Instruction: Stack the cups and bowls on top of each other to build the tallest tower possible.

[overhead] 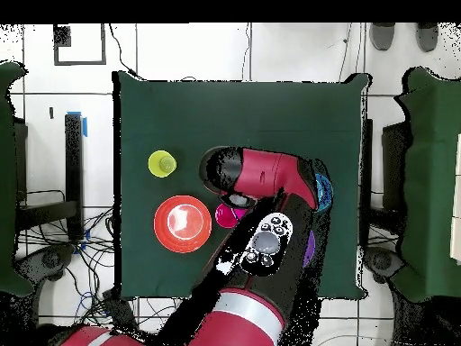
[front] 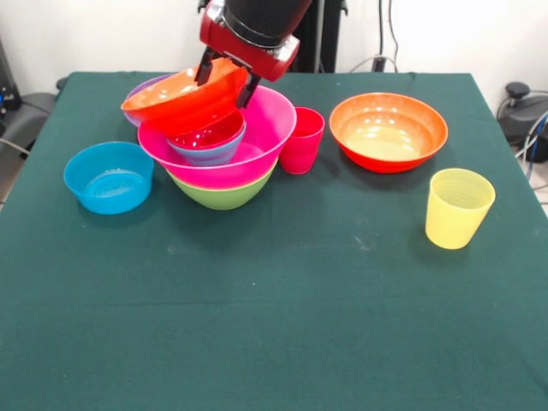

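Pincer [front: 228, 79] of the red and black arm is open around the far rim of a wide glossy orange plastic bowl [front: 184, 101], one finger inside the rim and one outside; the bowl is tilted, its open side turned up and to the left in the front view; directly below the pincer stands the tower of nested bowls [front: 224, 163] on the dark green tabletop [front: 274, 300]: a green plastic bowl [front: 223, 195] at the bottom, a large pink plastic bowl [front: 261, 141] in it, and a small blue bowl [front: 208, 154] with a small red-pink bowl [front: 212, 131] nested inside; the tilted bowl's lower edge overlaps these small ones, though contact is unclear; a purple bowl [front: 141, 87] peeks out behind the tilted one; just beside the tower stands a glossy red plastic tumbler [front: 301, 139]; farther on that side sit a second wide orange bowl [front: 388, 131] and a ribbed translucent yellow tumbler [front: 459, 207]; on the tower's other side rests a second blue bowl [front: 109, 175]; overhead, the arm hides the tower.
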{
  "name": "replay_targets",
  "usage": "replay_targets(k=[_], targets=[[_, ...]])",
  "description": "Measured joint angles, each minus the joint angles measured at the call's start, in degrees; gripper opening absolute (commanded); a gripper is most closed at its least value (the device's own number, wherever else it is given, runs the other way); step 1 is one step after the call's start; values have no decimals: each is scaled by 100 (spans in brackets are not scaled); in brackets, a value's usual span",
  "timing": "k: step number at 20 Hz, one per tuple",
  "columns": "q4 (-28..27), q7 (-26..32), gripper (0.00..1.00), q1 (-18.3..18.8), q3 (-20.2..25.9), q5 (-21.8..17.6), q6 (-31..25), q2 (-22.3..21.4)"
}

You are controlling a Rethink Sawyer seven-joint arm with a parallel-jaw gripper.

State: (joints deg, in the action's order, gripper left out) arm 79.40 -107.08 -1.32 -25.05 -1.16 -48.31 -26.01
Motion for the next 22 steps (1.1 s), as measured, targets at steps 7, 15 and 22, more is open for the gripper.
replay_targets(k=[7, 15, 22], targets=[[-136, 0, 100, -70, 0, 0, -31, 8], [-273, 0, 100, -115, 0, 4, -134, 14], [-389, 0, 100, -170, 0, 17, -329, 14]])
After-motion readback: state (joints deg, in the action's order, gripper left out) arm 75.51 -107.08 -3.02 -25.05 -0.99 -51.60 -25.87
